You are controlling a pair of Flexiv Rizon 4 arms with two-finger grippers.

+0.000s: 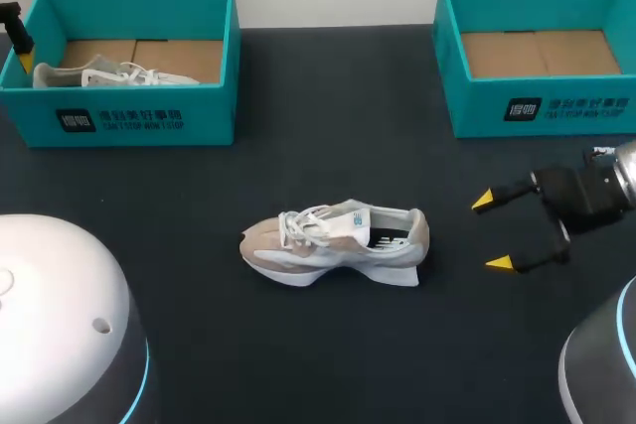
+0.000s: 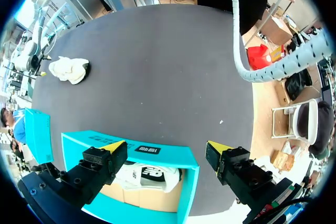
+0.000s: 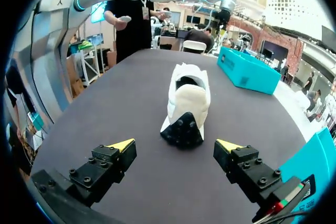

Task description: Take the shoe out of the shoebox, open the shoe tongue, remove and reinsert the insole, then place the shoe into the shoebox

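A beige and white shoe (image 1: 333, 243) stands on its sole in the middle of the dark table, toe to the left, laces loose. My right gripper (image 1: 494, 232) hovers open to the right of its heel, nothing between the fingers. In the right wrist view the shoe (image 3: 186, 100) lies just ahead of that gripper (image 3: 176, 145), heel and dark sole towards it. My left gripper (image 2: 165, 148) hangs open over the left teal shoebox (image 2: 157, 151), above a second white shoe (image 2: 144, 174) inside. Only its edge (image 1: 20, 47) shows in the head view.
The left teal shoebox (image 1: 129, 111) stands at the back left with the second shoe (image 1: 109, 74) in it. Another teal shoebox (image 1: 542, 106) at the back right shows a bare cardboard bottom. Dark tabletop lies around the shoe.
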